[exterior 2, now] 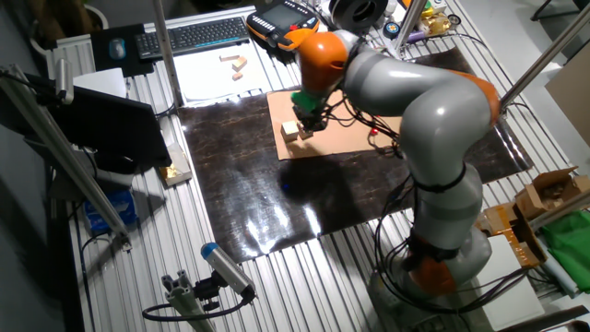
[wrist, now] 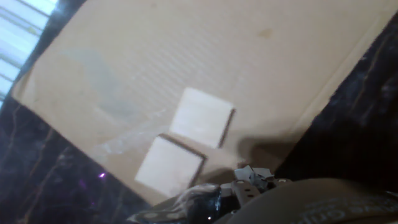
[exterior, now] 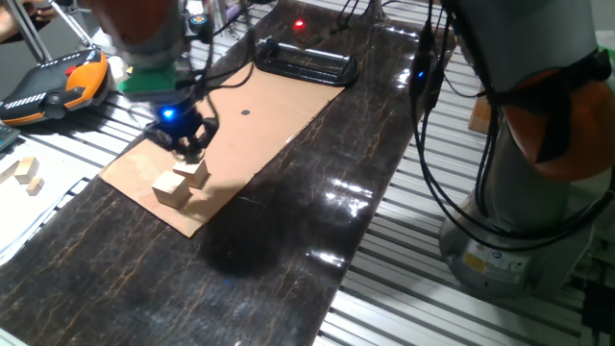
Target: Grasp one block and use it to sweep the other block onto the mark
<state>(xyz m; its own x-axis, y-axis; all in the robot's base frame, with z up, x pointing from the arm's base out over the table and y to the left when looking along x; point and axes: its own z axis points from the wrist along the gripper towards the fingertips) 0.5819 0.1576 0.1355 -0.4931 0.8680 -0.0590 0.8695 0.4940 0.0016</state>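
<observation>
Two pale wooden blocks lie side by side, touching at a corner, near the front corner of a brown cardboard sheet (exterior: 269,125). One block (exterior: 173,188) is nearer the sheet's edge; the other block (exterior: 196,173) is just behind it. Both also show in the hand view, as one block (wrist: 202,117) and the other block (wrist: 169,165). The mark (exterior: 245,111) is a tiny black dot farther back on the cardboard. My gripper (exterior: 189,146) hovers just above and behind the blocks and holds nothing. Its fingers barely show at the bottom of the hand view, so their gap is unclear.
A black tray-like object (exterior: 306,63) lies at the cardboard's far end. An orange and black teach pendant (exterior: 60,85) lies at the left. Spare wooden pieces (exterior: 24,174) rest on white paper. Black cables (exterior: 428,144) hang at the right by the robot base.
</observation>
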